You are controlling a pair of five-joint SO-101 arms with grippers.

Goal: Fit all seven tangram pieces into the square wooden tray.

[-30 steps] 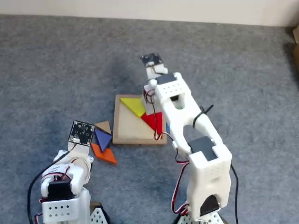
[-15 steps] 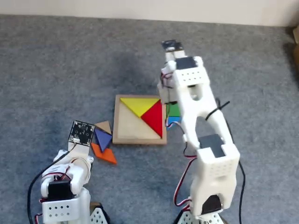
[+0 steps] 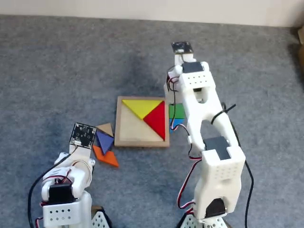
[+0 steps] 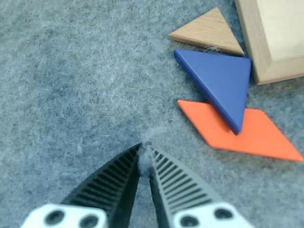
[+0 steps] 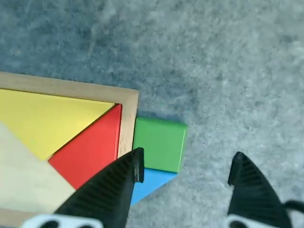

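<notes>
I count two of seven done: the large yellow triangle (image 3: 140,107) and the large red triangle (image 3: 156,119) lie flat inside the square wooden tray (image 3: 130,132), filling its 12-to-3 o'clock part. Five wait on the grey carpet (image 3: 57,71). A green square block (image 3: 176,110) and a light blue triangle (image 3: 176,122) sit just beside the rim at 3 o'clock. A plain wooden triangle (image 3: 106,128), a dark blue triangle (image 3: 104,140) and an orange parallelogram (image 3: 106,157) cluster at 8 o'clock. My right gripper (image 5: 187,164) hangs wide open near the green square. My left gripper (image 4: 145,152) is closed and empty beside the cluster.
</notes>
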